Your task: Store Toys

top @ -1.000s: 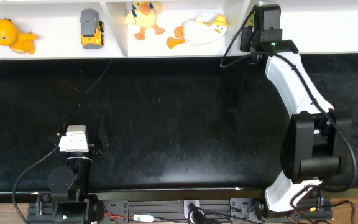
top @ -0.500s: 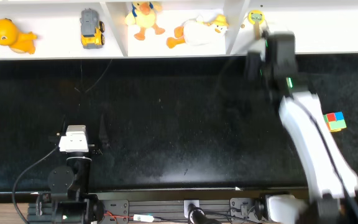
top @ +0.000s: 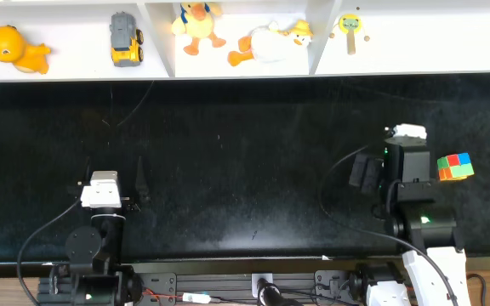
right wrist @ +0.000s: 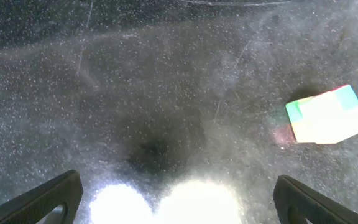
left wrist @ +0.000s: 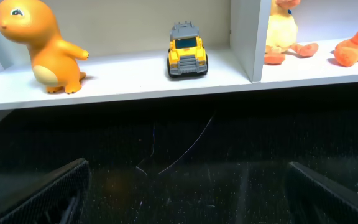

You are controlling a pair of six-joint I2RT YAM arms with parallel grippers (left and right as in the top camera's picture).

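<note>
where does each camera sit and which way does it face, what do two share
top view: fixed overhead, looking down on the black table and white shelf; left arm and right arm show, bases at the bottom edge.
left wrist view: on the left arm, facing the shelf's orange plush figure and yellow toy truck; open left claw shows.
right wrist view: on the right arm, facing down at the table and multicoloured cube; open right claw shows.
shared: top and right wrist views both show the cube.
</note>
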